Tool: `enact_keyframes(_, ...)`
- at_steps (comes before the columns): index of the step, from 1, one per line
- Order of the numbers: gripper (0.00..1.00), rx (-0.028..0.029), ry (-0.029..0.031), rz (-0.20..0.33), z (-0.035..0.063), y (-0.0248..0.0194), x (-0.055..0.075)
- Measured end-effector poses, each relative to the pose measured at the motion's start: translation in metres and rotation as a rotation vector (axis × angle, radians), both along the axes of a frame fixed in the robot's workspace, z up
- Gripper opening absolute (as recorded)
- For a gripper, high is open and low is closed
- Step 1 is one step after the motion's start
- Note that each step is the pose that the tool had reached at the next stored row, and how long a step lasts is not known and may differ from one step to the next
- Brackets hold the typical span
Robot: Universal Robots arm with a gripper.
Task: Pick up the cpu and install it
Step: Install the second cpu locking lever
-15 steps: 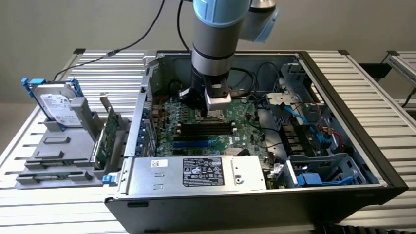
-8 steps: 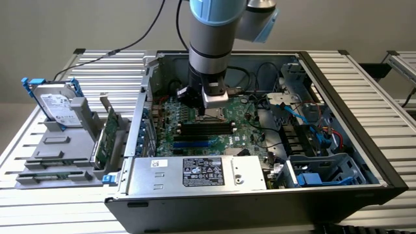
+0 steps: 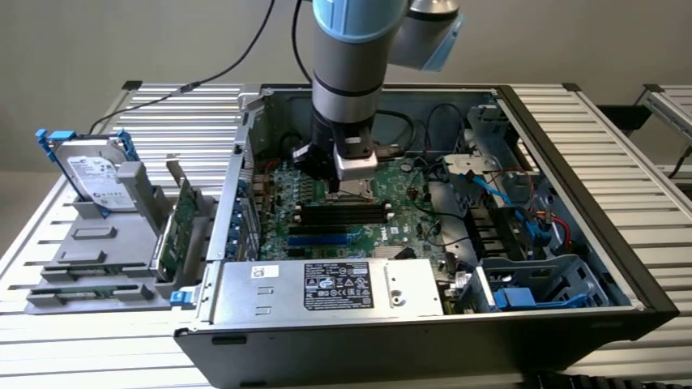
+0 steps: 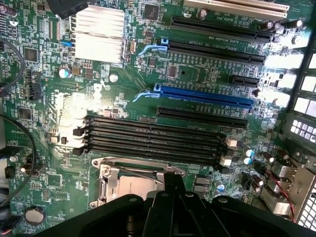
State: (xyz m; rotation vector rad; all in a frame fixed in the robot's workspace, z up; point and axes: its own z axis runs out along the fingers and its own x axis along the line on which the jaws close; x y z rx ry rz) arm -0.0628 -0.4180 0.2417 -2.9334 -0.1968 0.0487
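Observation:
My gripper [image 3: 348, 188] hangs low inside the open computer case [image 3: 584, 203], right over the silver metal frame of the processor socket [image 4: 114, 180] on the green motherboard [image 3: 324, 237]. In the wrist view the gripper [image 4: 173, 191] is a black mass with its tip at the socket's edge, just beside the black memory slots [image 4: 153, 138]. A flat tan-grey surface [image 4: 134, 191] shows inside the socket frame; I cannot tell whether that is the cpu. The fingers look shut, and nothing is between them.
A silver heat sink [image 4: 98, 34] and long black and blue card slots [image 4: 205, 96] lie beyond the memory slots. A power supply [image 3: 324, 288] lies along the left part of the case's near wall. Outside the case, at the exterior view's left, a hard drive [image 3: 96, 178] and a green card [image 3: 181, 219] stand in a grey holder.

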Motion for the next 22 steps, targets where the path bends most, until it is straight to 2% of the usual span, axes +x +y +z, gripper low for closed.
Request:
enact_keyframes(3,0.11,-0.0065,0.0,0.0,-0.0009,0.0,-0.0034)
enact_keyframes(5,0.11,-0.0085,0.0001,0.0,-0.0013,0.0001,-0.0044)
enact_keyframes(22,0.11,-0.0095,0.0002,0.0,-0.0066,0.0025,-0.0104)
